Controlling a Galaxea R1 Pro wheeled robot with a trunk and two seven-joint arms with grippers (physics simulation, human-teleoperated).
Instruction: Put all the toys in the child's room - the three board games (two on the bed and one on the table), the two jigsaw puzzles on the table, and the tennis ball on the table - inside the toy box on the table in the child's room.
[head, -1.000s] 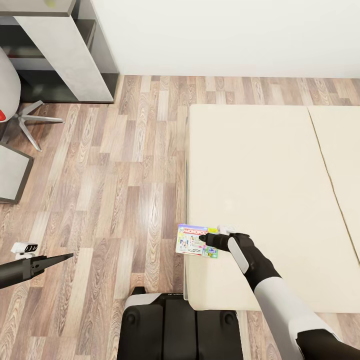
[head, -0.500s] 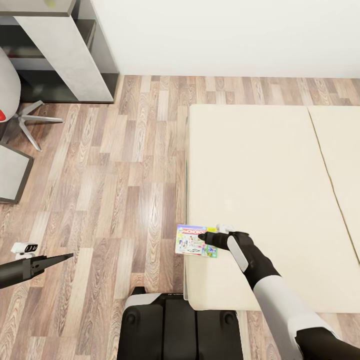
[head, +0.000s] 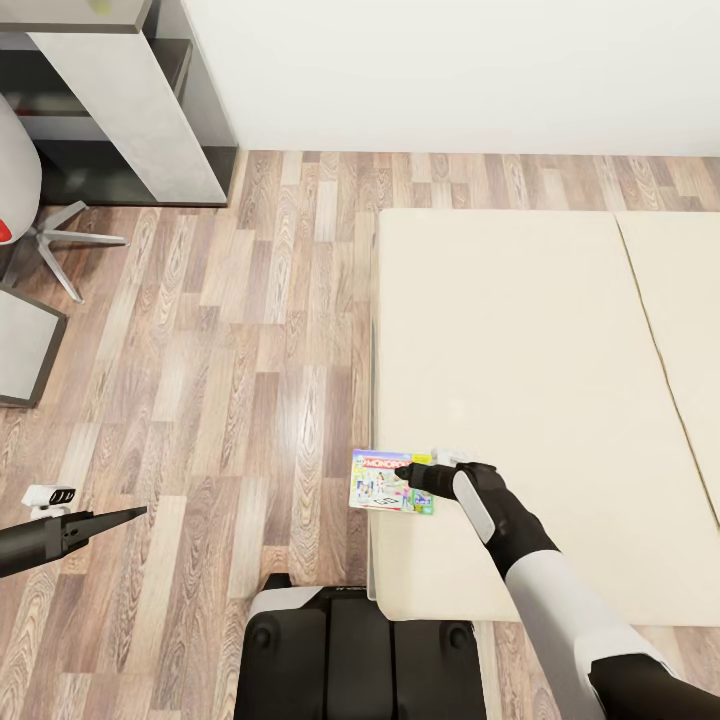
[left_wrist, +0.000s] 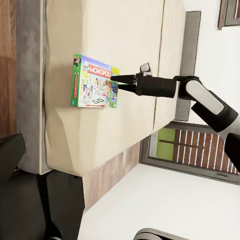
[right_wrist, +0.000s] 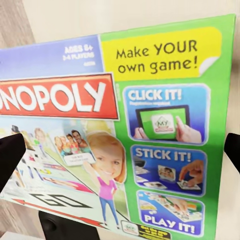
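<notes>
Open fingers at Monopoly box (head: 380, 480) on bed (head: 520, 330).

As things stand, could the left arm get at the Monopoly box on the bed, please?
Probably not: the left tool hangs over the floor, well short of the Monopoly box, which the right tool already reaches with open fingers at the bed edge.

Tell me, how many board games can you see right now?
1: the Monopoly box at the bed's near corner, at the right gripper. Others may lie outside these views.
</notes>
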